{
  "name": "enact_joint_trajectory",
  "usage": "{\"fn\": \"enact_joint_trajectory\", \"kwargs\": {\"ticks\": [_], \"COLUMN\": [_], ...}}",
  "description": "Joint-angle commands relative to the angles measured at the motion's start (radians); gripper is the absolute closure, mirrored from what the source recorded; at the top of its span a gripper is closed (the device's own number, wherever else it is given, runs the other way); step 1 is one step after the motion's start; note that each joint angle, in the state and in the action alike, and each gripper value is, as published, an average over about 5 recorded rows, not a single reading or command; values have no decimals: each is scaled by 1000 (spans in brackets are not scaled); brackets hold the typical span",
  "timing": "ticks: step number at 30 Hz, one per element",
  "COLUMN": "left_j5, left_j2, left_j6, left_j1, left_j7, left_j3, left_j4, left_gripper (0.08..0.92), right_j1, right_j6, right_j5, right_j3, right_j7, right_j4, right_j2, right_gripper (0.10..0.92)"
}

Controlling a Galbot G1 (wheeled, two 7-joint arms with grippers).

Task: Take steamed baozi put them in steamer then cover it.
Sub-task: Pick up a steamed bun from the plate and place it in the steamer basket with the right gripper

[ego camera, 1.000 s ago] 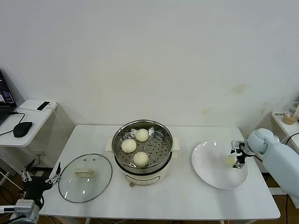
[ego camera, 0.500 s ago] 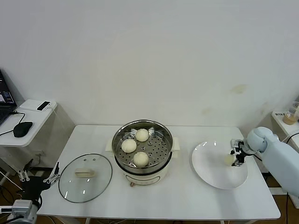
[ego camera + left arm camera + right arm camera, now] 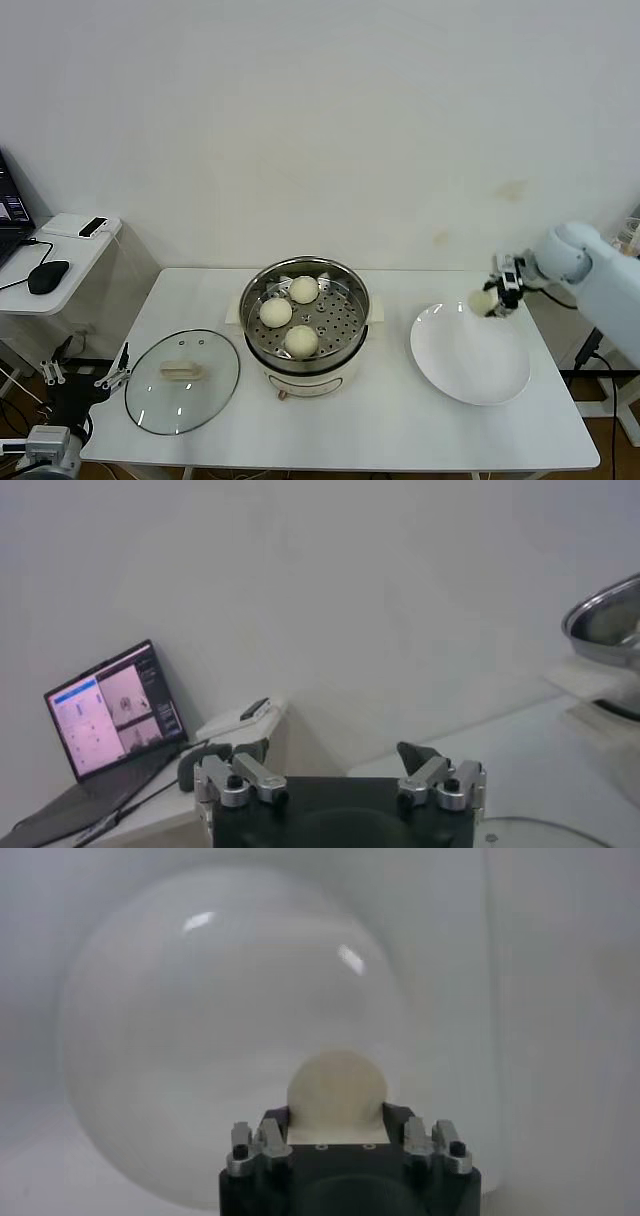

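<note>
Three cream-white baozi (image 3: 276, 312) lie in the shiny steel steamer (image 3: 355, 284) on its cream pot base at the table's middle. My right gripper (image 3: 490, 298) is shut on a fourth baozi (image 3: 481, 301) and holds it above the far edge of the white plate (image 3: 470, 365). In the right wrist view the baozi (image 3: 336, 1094) sits between the jaws, with the plate (image 3: 200, 1028) below. The glass cover (image 3: 183, 380) with its cream bar handle lies flat at the table's front left. My left gripper (image 3: 85, 382) is open and parked high, off the table's left edge.
A side desk (image 3: 55, 262) at the far left holds a mouse and a laptop (image 3: 105, 712). A small shelf with a cup stands past the table's right edge. A white wall is close behind the table.
My right gripper has lifted the baozi off the plate and carried it up and a little left. The left arm has barely moved.
</note>
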Motion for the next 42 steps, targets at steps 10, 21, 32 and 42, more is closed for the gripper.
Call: {"fn": "enact_joint_trajectory", "kwargs": {"ticks": [10,21,32,42], "left_j5": [16,13,8,6], "left_j2": [-12,-20,-18,-12], "left_j6": [3,0,-5,-5], "left_j1": [0,5,-9,-16], "left_j7": [-3,-3,-4,-4], "left_j3": [4,-17,-17,-16], "left_j4": [-9,-6,22,31], "left_gripper": [177,177,177,177], "right_j1": [518,392,278,252], "right_j6": [-275,-363,-363,-362], "right_j5": [509,543,446,422], "right_j3": [-442,-518,-524,-501], "right_j7": [165,265,288,287], "right_j4": [200,126,50,9], "right_j2": [364,500,507,507], "right_gripper": [423,423,423,423]}}
